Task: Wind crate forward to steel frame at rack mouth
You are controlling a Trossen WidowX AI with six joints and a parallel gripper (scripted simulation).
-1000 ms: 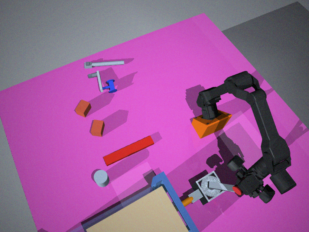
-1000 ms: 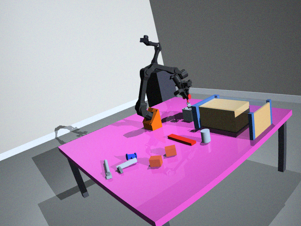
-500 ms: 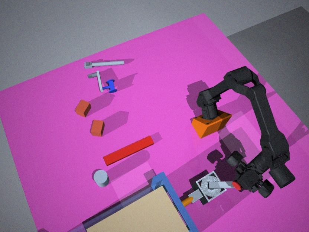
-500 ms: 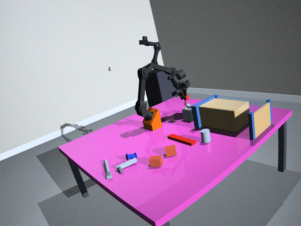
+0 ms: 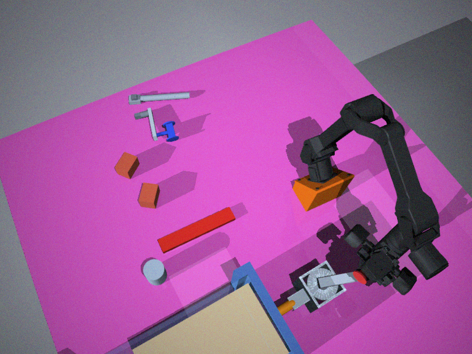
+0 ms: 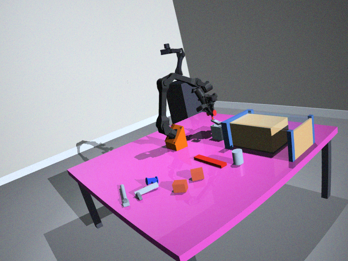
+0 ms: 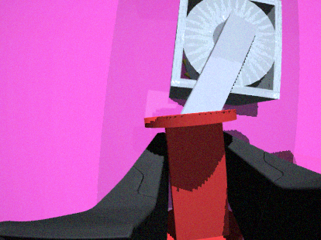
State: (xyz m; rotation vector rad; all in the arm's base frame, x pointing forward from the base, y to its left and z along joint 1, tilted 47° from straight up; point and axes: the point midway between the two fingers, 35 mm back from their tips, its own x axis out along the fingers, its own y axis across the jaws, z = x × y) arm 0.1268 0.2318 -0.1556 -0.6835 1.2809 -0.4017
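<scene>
1. The handle hunt is over — the winch handle (image 5: 336, 280) is seated in the hole on top of the winch (image 5: 321, 287), its grey arm lying across the toothed drum and pointing away from the rack. Other cranks and bars lie untouched on the far side of the table.

2. The gripper (image 7: 198, 178) is clenched on the handle's red knob (image 7: 195, 183), one dark finger on each side of the spool-shaped grip.

3. Judging by this, winding is the step in hand. What is left: bringing the crate's front against the frame, then letting go and pulling the hand away.

4. The crate (image 6: 258, 133) sits inside the guard cubby, by the table edge nearest the winch. The exterior view shows it flat on the table, with nothing visibly under it.

5. The top view shows the orange strap (image 5: 285, 307) running from the winch through the blue steel frame (image 5: 261, 303), and the crate's top close behind that frame. Whether the front already touches it I cannot tell.

6. The wrist view shows most closely the grip itself and the arm's angle on the drum.

7. Only the exterior view shows the crate's side and its whole length in the cubby — the winch there is small and half hidden.
</scene>
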